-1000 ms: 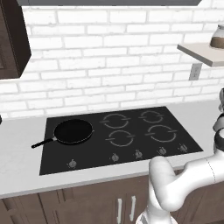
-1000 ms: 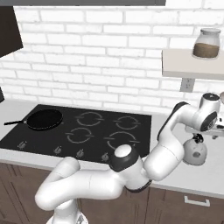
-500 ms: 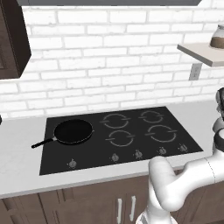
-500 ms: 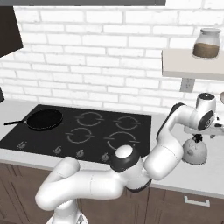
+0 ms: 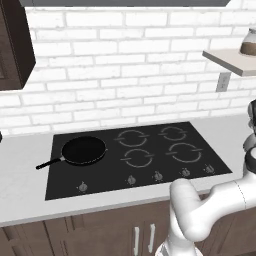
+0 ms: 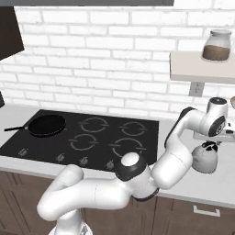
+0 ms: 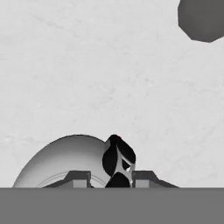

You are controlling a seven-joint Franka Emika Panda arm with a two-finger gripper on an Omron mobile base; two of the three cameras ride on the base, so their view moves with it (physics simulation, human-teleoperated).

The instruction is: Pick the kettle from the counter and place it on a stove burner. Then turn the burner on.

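The kettle [image 6: 204, 159], a small light grey dome, stands on the pale counter [image 6: 183, 188] to the right of the black cooktop. My gripper [image 6: 210, 146] comes down on it from above, the arm arching over from the left. In the hand view the kettle's dome [image 7: 61, 162] lies low on the left, and my gripper [image 7: 112, 177] is closed in on its dark handle [image 7: 117, 157], one finger on either side. The stove burners are grey broken rings on the glass, the nearest one [image 6: 125, 148] left of the kettle; the same burner [image 5: 185, 150] sits front right in the left base view. None of them glows.
A black frying pan [image 5: 84, 150] with a long handle covers the cooktop's left burner. Small knobs [image 5: 157, 176] line the cooktop's front edge. A brown glass jar [image 6: 216, 46] stands on a wall shelf [image 6: 197, 66] above the kettle. A dark round patch [image 7: 201, 19] marks the counter.
The fingers have closed from wide apart onto the kettle's handle, and the hand is at about the same height. The kettle has turned on the spot; the pan and the base have stayed put.
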